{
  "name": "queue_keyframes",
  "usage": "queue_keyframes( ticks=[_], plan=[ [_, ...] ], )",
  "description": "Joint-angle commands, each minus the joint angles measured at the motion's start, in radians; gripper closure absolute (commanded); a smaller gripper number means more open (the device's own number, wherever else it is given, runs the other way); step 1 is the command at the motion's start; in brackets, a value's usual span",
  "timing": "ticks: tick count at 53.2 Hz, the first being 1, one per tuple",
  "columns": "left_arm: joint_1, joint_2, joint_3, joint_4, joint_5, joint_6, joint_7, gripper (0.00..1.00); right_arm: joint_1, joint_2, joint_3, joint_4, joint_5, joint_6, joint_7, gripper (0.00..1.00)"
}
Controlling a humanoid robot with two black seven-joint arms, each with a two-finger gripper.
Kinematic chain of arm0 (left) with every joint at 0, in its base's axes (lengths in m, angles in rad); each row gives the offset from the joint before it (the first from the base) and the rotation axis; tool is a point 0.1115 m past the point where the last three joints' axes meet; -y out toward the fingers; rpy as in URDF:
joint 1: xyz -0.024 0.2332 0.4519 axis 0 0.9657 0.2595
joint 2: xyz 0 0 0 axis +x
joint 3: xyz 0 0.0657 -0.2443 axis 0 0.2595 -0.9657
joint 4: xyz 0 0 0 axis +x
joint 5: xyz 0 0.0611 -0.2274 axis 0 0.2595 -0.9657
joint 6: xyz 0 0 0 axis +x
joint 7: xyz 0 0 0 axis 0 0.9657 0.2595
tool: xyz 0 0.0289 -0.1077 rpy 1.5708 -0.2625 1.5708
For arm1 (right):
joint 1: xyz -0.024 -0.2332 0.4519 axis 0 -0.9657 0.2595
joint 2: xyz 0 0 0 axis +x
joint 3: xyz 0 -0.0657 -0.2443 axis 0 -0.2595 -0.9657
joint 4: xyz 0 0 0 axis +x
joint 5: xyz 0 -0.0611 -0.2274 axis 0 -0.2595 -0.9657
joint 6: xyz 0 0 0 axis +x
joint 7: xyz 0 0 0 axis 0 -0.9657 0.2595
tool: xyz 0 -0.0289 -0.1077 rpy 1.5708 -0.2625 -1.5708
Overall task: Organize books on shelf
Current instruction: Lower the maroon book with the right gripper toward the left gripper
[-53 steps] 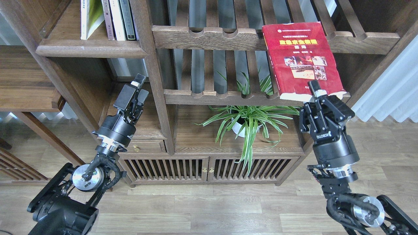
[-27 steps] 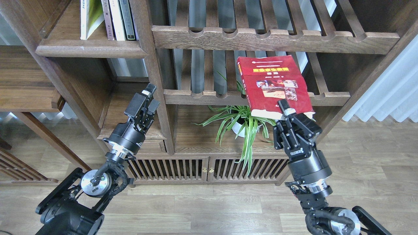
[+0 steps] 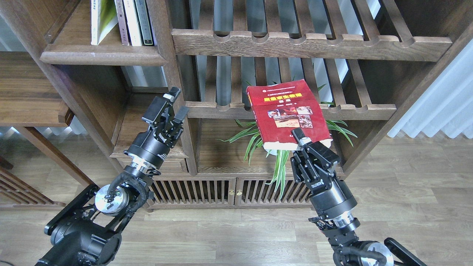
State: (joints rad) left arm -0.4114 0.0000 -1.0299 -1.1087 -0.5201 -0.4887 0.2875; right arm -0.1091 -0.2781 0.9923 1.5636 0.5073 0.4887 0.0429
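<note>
A red book (image 3: 286, 112) with small photos and a yellow title hangs in the air in front of the lower slatted rack. My right gripper (image 3: 303, 141) is shut on its near edge. On the solid dark wooden shelf (image 3: 101, 57) at the upper left stand a yellow-green book with a white margin (image 3: 101, 20) and a few thinner books (image 3: 135, 22). My left gripper (image 3: 174, 103) is open and holds nothing, in front of the bookcase's upright post, below that shelf. No maroon-brown book shows.
Two slatted racks with notched rails, an upper rack (image 3: 310, 46) and a lower rack (image 3: 221, 109), fill the middle of the bookcase. A spider plant (image 3: 273, 147) in a white pot stands below the red book. A slatted cabinet (image 3: 236, 192) is at the bottom, white curtains (image 3: 439, 107) at the right.
My right gripper has carried the red book off the upper slatted rack, down and to the left. My left gripper has moved right and slightly down, and its fingers have spread.
</note>
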Motion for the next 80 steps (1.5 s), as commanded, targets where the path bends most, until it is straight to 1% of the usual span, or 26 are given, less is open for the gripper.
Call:
queue_keyframes(
  ticks=[1, 2, 3, 4, 5, 7, 8, 13, 19, 27, 39, 54, 59, 80],
  plan=[
    [0.0, 0.0, -0.001, -0.006, -0.012, 0.0, 0.028, 0.13, 0.029, 0.0, -0.026, -0.023, 0.0, 0.0, 0.0, 0.97],
    [0.0, 0.0, 0.002, -0.008, -0.014, 0.0, 0.036, 0.13, 0.035, 0.0, -0.029, -0.028, 0.002, 0.0, 0.0, 0.97],
    [0.0, 0.0, 0.008, -0.008, -0.038, 0.0, 0.082, 0.13, 0.049, 0.002, -0.034, -0.048, 0.002, 0.0, 0.0, 0.97],
    [0.0, 0.0, 0.01, -0.008, -0.053, 0.0, 0.102, 0.13, 0.054, 0.002, -0.034, -0.056, 0.002, 0.0, 0.0, 0.97],
    [0.0, 0.0, 0.01, -0.01, -0.061, 0.0, 0.11, 0.13, 0.055, 0.002, -0.034, -0.059, 0.004, 0.0, 0.0, 0.97],
    [0.0, 0.0, 0.01, -0.013, -0.101, 0.0, 0.146, 0.13, 0.061, 0.004, -0.034, -0.068, 0.002, 0.0, 0.0, 0.97],
    [0.0, 0.005, 0.008, -0.017, -0.115, 0.0, 0.157, 0.13, 0.065, 0.004, -0.034, -0.073, 0.002, 0.0, 0.0, 0.97],
    [0.0, 0.043, 0.004, -0.042, -0.162, 0.004, 0.177, 0.13, 0.077, 0.014, -0.041, -0.088, 0.004, 0.0, 0.0, 0.97],
    [-0.006, 0.097, 0.004, -0.054, -0.211, 0.058, 0.201, 0.13, 0.109, 0.025, -0.063, -0.111, 0.004, 0.0, 0.0, 0.97],
    [-0.009, 0.155, -0.002, -0.054, -0.274, 0.12, 0.201, 0.13, 0.129, 0.056, -0.081, -0.129, 0.002, 0.0, 0.0, 0.97],
    [-0.01, 0.201, -0.027, -0.054, -0.324, 0.208, 0.201, 0.12, 0.137, 0.085, -0.107, -0.132, -0.001, 0.0, -0.001, 0.97],
    [-0.009, 0.213, -0.038, -0.079, -0.34, 0.289, 0.201, 0.12, 0.15, 0.091, -0.126, -0.126, -0.012, 0.0, -0.003, 0.97],
    [-0.013, 0.199, -0.033, -0.08, -0.34, 0.317, 0.201, 0.12, 0.157, 0.091, -0.13, -0.126, -0.018, 0.0, -0.003, 0.97],
    [-0.015, 0.164, 0.008, -0.08, -0.339, 0.323, 0.201, 0.1, 0.163, 0.094, -0.169, -0.126, -0.019, 0.0, -0.006, 0.97]
  ],
)
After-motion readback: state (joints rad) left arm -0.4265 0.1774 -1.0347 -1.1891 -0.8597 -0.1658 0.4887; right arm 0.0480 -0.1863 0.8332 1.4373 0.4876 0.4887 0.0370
